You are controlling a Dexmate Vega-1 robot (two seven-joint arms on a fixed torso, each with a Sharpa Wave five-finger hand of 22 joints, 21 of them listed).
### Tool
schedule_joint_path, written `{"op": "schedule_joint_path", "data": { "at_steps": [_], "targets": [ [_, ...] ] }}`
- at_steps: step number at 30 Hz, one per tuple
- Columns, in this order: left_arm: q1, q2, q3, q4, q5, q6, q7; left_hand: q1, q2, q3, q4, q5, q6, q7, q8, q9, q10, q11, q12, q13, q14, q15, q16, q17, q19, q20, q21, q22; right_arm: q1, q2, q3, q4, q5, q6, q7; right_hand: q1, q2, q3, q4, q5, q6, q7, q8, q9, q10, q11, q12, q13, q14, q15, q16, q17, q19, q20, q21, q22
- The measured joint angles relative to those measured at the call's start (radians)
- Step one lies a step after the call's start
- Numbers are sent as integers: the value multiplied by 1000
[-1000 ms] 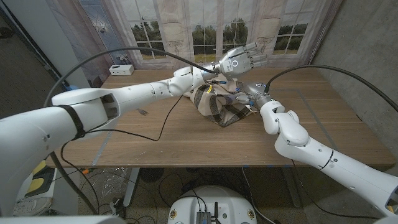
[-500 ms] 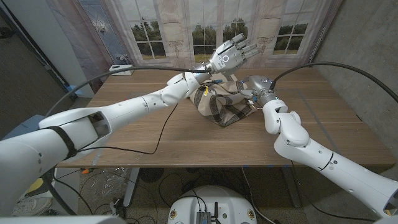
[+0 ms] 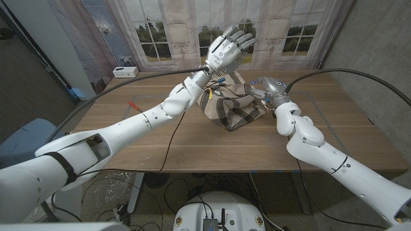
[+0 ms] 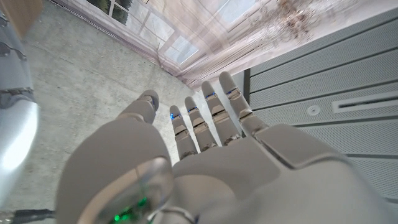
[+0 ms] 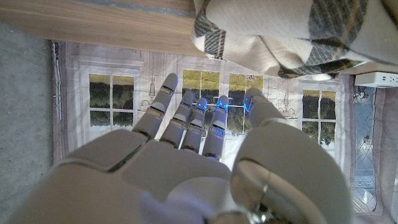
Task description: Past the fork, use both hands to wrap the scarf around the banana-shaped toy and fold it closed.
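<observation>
- The left hand (image 3: 227, 51) hangs in the air above the cream scarf with grey plaid stripes (image 3: 228, 107), its fingers (image 4: 211, 115) spread apart and gripping nothing.
- The scarf lies bunched in a heap on the brown wooden table (image 3: 192, 138), below the left hand and just beside the right one.
- The right hand (image 3: 264, 88) sits at the far right edge of the heap; its fingers (image 5: 186, 115) reach out loosely apart, holding nothing, with the cloth (image 5: 280, 34) near their tips.
- The banana-shaped toy cannot be made out; the folds cover whatever is inside.
- A small white box (image 3: 124, 72) stands at the table's far edge, well apart from the left hand.
</observation>
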Motion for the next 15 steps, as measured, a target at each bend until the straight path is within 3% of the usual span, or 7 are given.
{"op": "schedule_joint_path", "data": {
  "at_steps": [8,15],
  "targets": [
    [95,-9,-83,-64,-118,15,-11,-10,2,4,4,4,0,8,0,0,-7,7,0,-5,-10,1,7,-5,-7,14,-7,0,-39,14,92,47,174,119,-78,-4,4,0,0,0,6,6,0,0,5,5,0,0,4,4,7,0,0,0,0,0],
    [172,-21,-155,-120,-237,23,-31,-34,2,4,4,8,-20,27,-5,0,-14,22,0,-12,-19,0,7,-11,-16,30,-15,0,-54,21,136,87,311,239,-124,2,17,0,0,0,10,10,0,0,9,9,0,0,9,-2,11,5,0,0,-6,0]
  ]
}}
